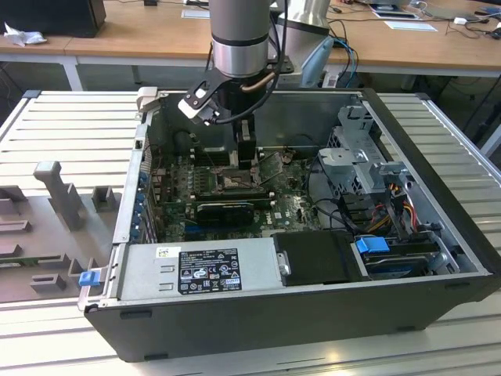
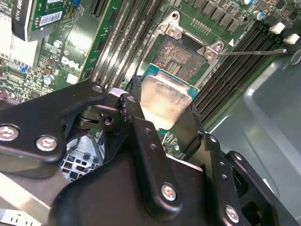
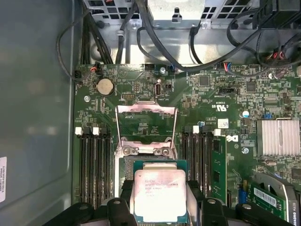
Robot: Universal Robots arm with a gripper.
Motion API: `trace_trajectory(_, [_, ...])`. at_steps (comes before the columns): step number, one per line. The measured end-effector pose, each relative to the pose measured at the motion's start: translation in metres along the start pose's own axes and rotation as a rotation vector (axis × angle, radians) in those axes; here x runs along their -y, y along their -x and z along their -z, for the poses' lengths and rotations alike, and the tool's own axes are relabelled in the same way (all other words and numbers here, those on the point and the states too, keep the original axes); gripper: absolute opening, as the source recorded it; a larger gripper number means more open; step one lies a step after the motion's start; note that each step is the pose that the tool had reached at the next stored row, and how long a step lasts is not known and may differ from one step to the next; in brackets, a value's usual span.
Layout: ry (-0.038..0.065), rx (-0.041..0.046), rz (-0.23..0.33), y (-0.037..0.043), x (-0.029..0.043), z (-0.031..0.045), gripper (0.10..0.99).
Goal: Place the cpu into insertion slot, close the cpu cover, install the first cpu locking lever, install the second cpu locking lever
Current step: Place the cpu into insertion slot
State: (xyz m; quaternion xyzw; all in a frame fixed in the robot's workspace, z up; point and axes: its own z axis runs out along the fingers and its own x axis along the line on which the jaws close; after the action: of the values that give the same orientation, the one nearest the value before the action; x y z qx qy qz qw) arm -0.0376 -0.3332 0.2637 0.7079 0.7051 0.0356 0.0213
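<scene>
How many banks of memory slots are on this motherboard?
2. One bank flanks the insertion slot on one side, the other bank on the opposite side. The claw and cpu may hide more.

- Socket (image 2: 176,54) open from above; cover (image 3: 146,108) stands raised at one edge.
- Memory slots (image 3: 94,165) flank both sides; thin lever (image 2: 251,52) juts alongside.
- Tool (image 2: 164,107) gripping chip (image 2: 162,96) hangs over it.

One cpu (image 3: 160,195), one insertion slot (image 2: 176,54), one cpu cover (image 3: 146,108), one computer case (image 1: 313,321) — one claw (image 2: 163,101) (two fingers (image 2: 141,127))
</scene>
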Motion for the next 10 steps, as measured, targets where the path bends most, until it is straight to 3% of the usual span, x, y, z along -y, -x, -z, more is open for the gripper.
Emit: trace_trajectory(10, [-0.001,-0.0066,-0.001,0.0001,0.0007,-0.0055,0.529])
